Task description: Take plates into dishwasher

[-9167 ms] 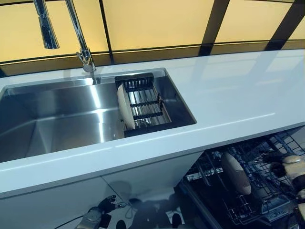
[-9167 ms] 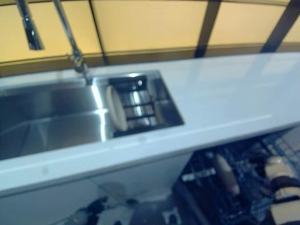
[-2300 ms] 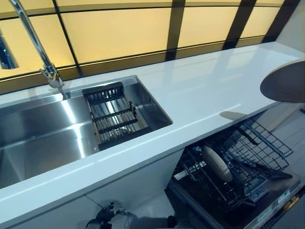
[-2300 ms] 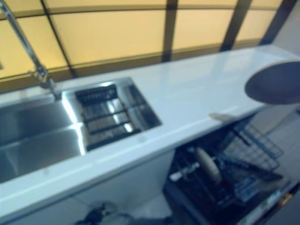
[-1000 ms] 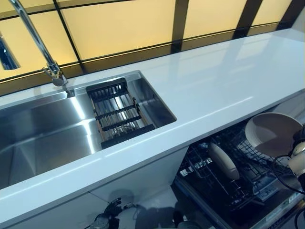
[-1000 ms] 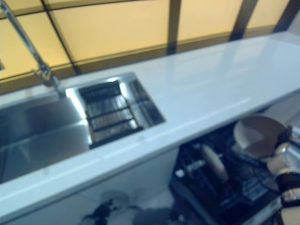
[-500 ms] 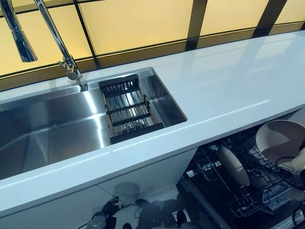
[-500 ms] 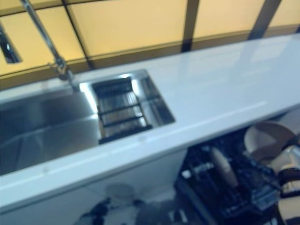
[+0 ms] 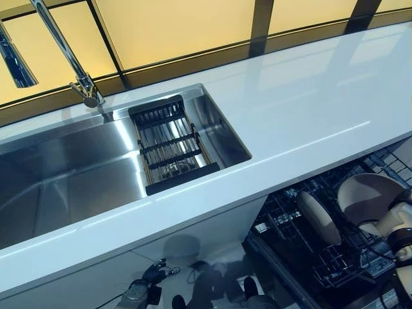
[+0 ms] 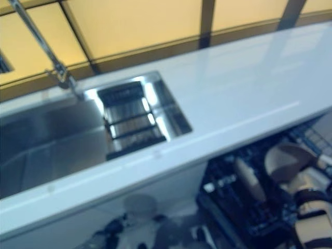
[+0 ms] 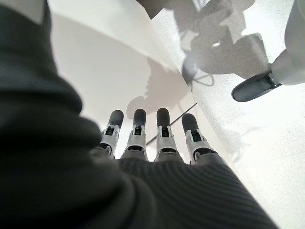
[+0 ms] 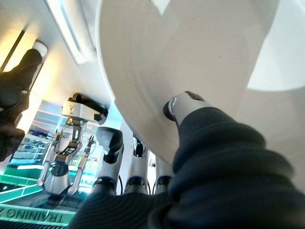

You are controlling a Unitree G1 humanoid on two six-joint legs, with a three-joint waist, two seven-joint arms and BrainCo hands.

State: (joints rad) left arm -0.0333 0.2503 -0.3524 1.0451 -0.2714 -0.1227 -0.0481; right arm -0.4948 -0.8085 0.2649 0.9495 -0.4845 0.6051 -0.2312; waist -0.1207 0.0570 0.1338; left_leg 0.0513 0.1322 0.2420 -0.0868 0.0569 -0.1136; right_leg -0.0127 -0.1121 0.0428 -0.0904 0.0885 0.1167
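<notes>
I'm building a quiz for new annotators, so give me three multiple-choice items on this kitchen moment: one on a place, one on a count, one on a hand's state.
1. Where is the plate that the right hand holds?
A. In the sink
B. Over the dishwasher rack
C. On the countertop

2. How many plates already stand in the dishwasher rack?
A. None
B. One
C. Three

3. What is the left hand doing?
A. Hanging open and empty
B. Gripping the faucet
C. Holding a plate

Answers:
1. B: the plate sits above the rack's wires, below the countertop edge.
2. B: one standing plate leans in the rack beside the held one.
3. A: its wrist view shows straight fingers with only floor and cabinet beyond.
</notes>
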